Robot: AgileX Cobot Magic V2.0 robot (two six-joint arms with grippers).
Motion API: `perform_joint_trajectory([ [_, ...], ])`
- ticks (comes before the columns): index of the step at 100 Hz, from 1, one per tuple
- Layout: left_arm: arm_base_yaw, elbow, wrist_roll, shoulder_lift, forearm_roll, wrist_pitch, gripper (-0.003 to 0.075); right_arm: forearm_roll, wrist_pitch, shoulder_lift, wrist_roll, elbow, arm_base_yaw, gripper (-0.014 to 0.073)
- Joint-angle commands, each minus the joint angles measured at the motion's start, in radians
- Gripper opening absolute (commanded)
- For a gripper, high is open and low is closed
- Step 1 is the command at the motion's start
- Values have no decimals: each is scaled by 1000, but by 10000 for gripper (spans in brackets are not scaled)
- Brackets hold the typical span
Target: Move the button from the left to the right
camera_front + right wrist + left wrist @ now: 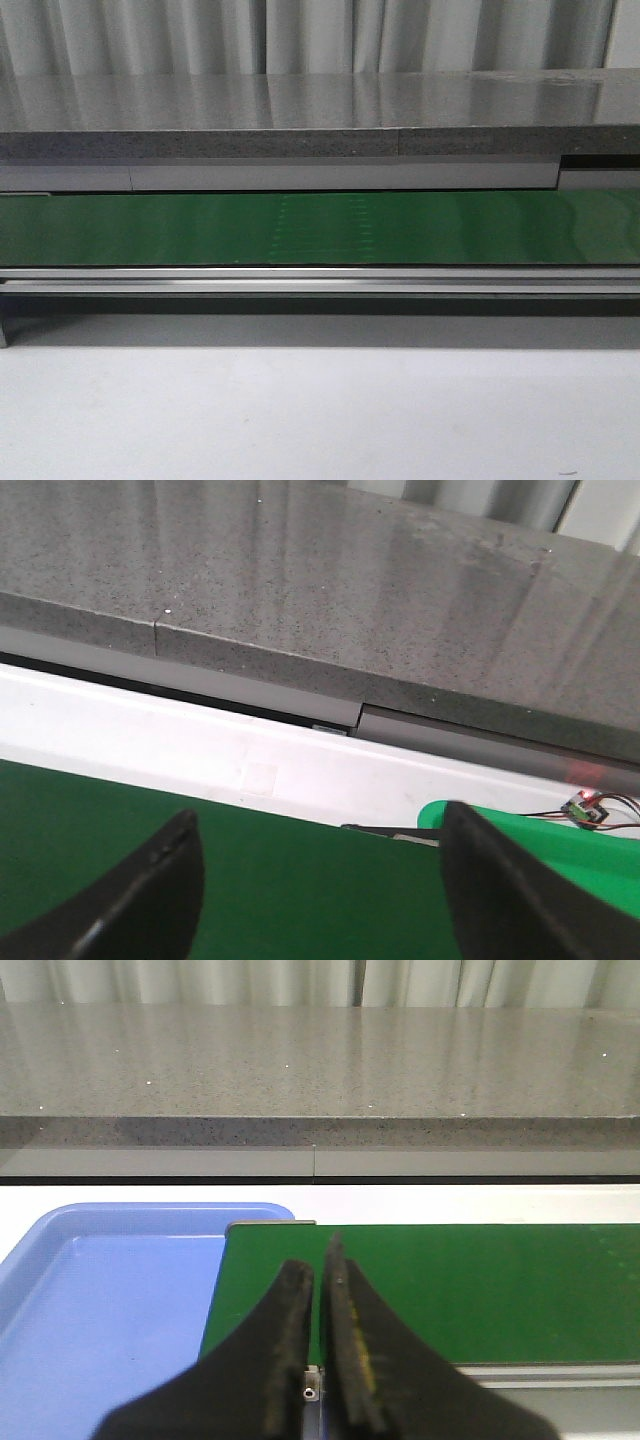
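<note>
Front view gave you only the green conveyor belt [320, 228] running 9 to 3 o'clock beneath the grey stone counter [300, 110]; the button appeared in none of your views. Your left gripper [320, 1285] had its fingers together over the belt's end, a blue tray [90, 1310] beside it. Your right gripper [315, 880] stood wide apart above the belt, holding nothing.

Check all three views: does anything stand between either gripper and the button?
That cannot be settled: the button shows in no view. The left gripper is shut above the green belt, beside a blue tray that looks empty. The right gripper is open over the belt, with nothing between its fingers.
</note>
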Motion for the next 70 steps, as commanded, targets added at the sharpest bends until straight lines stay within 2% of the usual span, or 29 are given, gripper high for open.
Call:
perform_joint_trajectory([
  [1,-9,-30,-2,9,-13,-86,5,9,-88,-114,-4,42,0,475],
  [18,-9,-30,-2,9,-13,-86,5,9,-79,-316,-4,146,0,475],
  [43,-9,-30,-2,9,-13,-86,5,9,-24,-484,-4,215,0,451],
  [55,-9,-30,-2,9,-13,-86,5,9,-28,-493,-4,215,0,347],
  [70,-9,-30,-2,9,-13,-86,5,9,-29,-493,-4,215,0,125],
])
